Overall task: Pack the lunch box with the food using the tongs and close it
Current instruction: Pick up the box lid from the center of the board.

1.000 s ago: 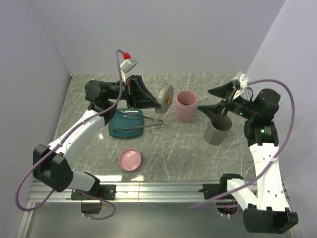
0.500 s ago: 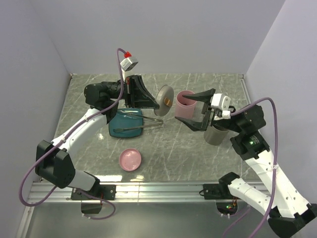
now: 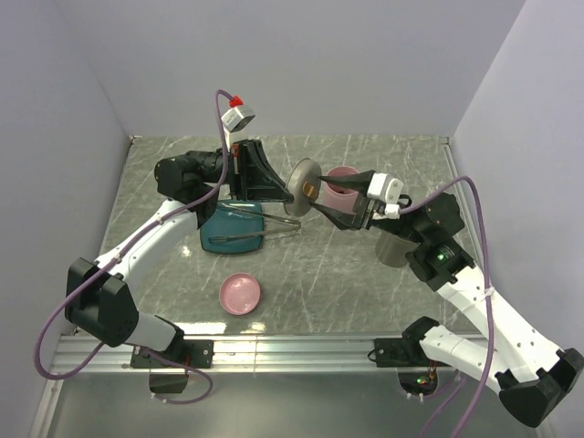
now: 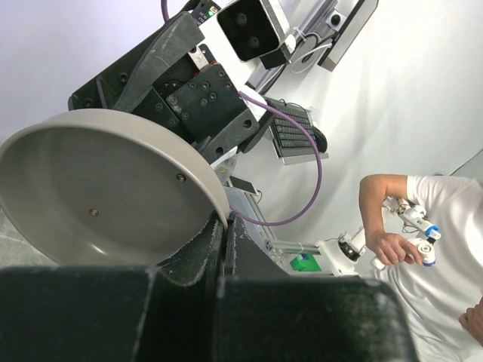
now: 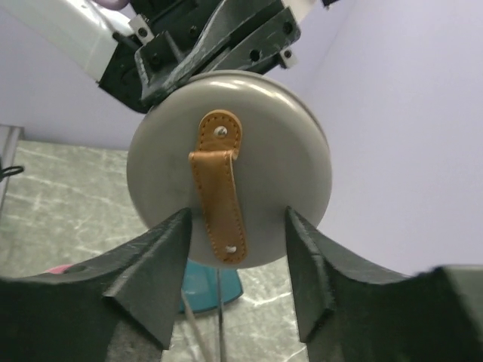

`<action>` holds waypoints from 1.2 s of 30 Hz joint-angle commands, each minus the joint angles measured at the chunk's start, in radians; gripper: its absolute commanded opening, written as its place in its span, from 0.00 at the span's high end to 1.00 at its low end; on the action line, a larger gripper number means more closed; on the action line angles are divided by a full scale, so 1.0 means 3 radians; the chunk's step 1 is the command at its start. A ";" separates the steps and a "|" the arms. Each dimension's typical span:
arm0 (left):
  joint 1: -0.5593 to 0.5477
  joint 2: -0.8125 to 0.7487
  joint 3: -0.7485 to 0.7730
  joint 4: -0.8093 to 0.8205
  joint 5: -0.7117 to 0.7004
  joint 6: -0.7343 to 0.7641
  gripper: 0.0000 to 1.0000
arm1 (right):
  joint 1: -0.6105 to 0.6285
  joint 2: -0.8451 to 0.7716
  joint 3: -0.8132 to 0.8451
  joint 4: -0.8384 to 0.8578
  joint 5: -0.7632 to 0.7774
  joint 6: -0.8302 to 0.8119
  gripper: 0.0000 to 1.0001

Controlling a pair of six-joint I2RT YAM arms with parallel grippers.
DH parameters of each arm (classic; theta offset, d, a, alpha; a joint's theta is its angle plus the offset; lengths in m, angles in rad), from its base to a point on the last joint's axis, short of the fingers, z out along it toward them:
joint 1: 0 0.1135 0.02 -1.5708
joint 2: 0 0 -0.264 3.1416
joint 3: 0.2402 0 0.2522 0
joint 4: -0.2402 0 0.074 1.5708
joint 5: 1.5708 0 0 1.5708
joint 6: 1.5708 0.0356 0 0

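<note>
My left fingers (image 3: 290,189) are pinched tight on the rim of the grey lid (image 3: 302,182). The lid is up in the air, just right of the teal plate (image 3: 222,224). It is round and smooth and tipped up on its edge. A tan leather strap (image 5: 219,192) is fixed to it by two small studs.

The plate is square with soft corners. The thin silver tongs (image 3: 283,219) lie across it, and one end sticks out past the plate's right edge. Anything else on the plate is too small for me to tell.

Nearer me than the plate sits a small round pink dish (image 3: 241,293), with bare marbled worktop (image 3: 319,274) all round it.

My right fingers (image 5: 235,219) point at the lid from the side away from the plate. They are partly open, one on each side of the strap, and hold nothing. I cannot tell if they touch the lid.

Farther right of the plate, a pink tub (image 3: 342,173) is half hidden behind those fingers. My right arm covers most of a grey tub (image 3: 391,254).
</note>
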 commanded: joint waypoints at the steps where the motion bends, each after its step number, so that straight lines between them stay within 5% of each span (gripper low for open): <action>1: -0.0021 -0.0034 0.0169 0.0238 -0.0023 -0.0065 1.00 | 0.0080 0.0011 -0.0010 0.0388 0.0161 -0.0084 0.42; 29: -0.0097 0.0012 0.0190 0.0212 0.0008 -0.0035 1.00 | 0.0295 0.0072 -0.0143 0.0777 0.0325 -0.0315 0.55; 36: -0.0138 0.0012 0.0230 0.0166 0.0033 0.0006 1.00 | 0.0326 0.0062 -0.0148 0.0746 0.0259 -0.0294 0.75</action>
